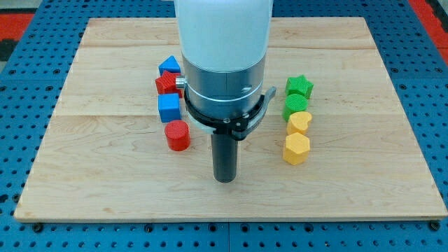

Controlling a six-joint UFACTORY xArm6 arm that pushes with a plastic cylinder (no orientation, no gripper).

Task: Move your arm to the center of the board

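Currently: my tip (225,179), a bare rod with no gripper to spread or pinch, sits far toward the bottom edge from the surface (105,175) centre, between red cylinder (178,136) and yellow hexagon (296,149).

My arm's white smooth cylinder body (222,28) ends in a grey metal ring band (222,87). A black clamp collar with a small screw lever (227,120) holds the dark straight rod; my tip (224,180) is blunt and round.
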